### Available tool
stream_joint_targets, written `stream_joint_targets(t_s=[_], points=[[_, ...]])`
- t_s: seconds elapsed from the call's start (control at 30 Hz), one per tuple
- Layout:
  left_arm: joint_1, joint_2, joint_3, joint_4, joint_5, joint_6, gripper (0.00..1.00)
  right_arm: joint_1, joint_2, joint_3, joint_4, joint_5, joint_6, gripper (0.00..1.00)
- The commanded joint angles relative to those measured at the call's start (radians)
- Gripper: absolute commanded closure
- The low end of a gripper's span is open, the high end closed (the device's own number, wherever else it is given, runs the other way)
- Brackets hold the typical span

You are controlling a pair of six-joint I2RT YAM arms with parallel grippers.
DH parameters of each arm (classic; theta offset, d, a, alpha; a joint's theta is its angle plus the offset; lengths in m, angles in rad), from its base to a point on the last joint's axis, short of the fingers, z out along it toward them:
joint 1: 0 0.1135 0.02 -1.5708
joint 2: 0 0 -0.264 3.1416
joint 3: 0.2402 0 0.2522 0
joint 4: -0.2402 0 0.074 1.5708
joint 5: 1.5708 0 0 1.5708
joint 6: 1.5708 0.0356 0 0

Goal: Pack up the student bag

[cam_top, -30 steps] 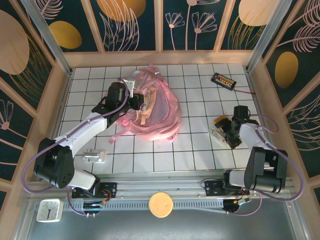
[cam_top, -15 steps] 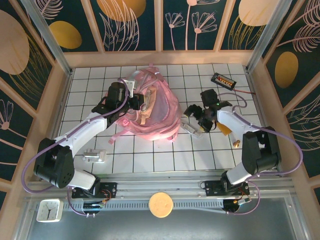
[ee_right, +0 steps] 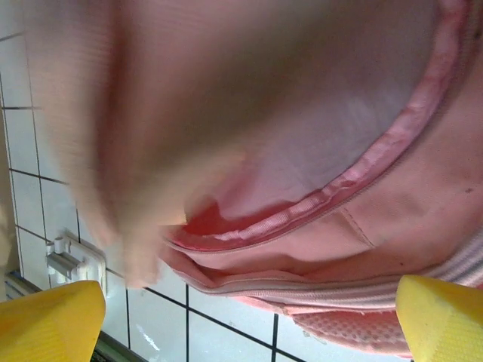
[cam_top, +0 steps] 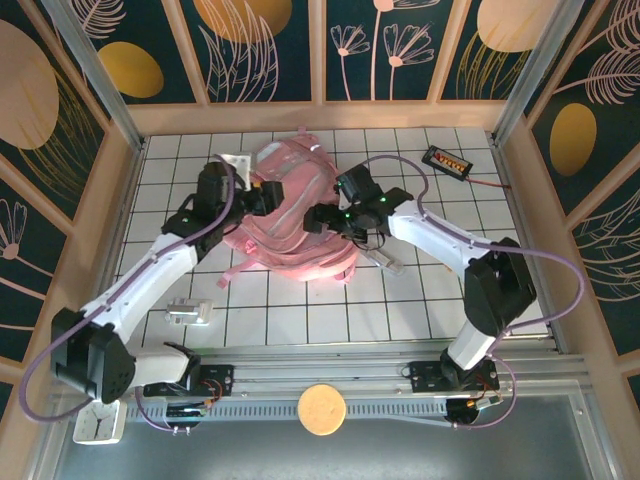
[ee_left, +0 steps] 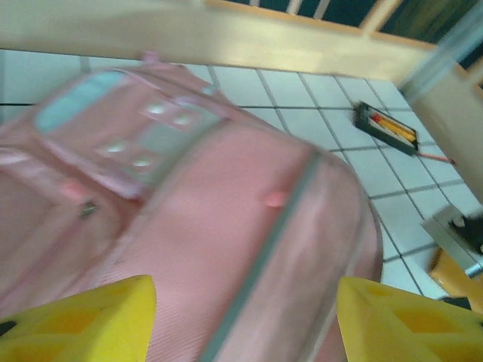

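The right claw (cam_top: 322, 218) has swung in from the right of the white tiled surface (cam_top: 400, 300) and hangs, fingers spread wide, over the large soft pink fabric backpack (cam_top: 300, 250). The left claw (cam_top: 265, 197), likewise spread, has shifted slightly. The backpack lies just beneath both claws. It looks limp and light, likely to sag. Its stitched opening rim, under the right claw, seems the firmest hold.

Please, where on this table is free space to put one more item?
Bare tiles lie between the student bag and the near rail, and between the black case and the right arm. Both arms crowd the bag.
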Motion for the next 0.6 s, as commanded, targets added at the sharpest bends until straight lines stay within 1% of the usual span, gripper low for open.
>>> stream_joint_targets(t_s=[0.0, 0.07, 0.13, 0.2, 0.3, 0.4, 0.57], points=[[0.131, -0.072, -0.092, -0.111, -0.028, -0.156, 0.37, 0.019, 0.038, 0.031, 0.031, -0.013, 0.012, 0.01], [0.215, -0.106, -0.198, -0.050, 0.064, -0.234, 0.39, 0.033, 0.051, 0.045, 0.031, -0.003, 0.018, 0.01], [0.269, -0.118, -0.289, 0.053, 0.138, -0.315, 0.41, 0.036, 0.048, 0.036, 0.043, -0.005, 0.043, 0.01], [0.295, -0.093, -0.353, 0.170, 0.206, -0.386, 0.42, 0.035, 0.040, 0.016, 0.061, -0.013, 0.058, 0.01], [0.310, -0.007, -0.406, 0.345, 0.278, -0.475, 0.43, 0.032, 0.039, 0.009, 0.064, -0.014, 0.064, 0.01], [0.324, 0.082, -0.408, 0.448, 0.313, -0.527, 0.45, 0.032, 0.048, 0.018, 0.066, -0.019, 0.069, 0.01], [0.361, 0.187, -0.395, 0.514, 0.322, -0.551, 0.46, 0.033, 0.048, 0.016, 0.073, -0.013, 0.077, 0.01]])
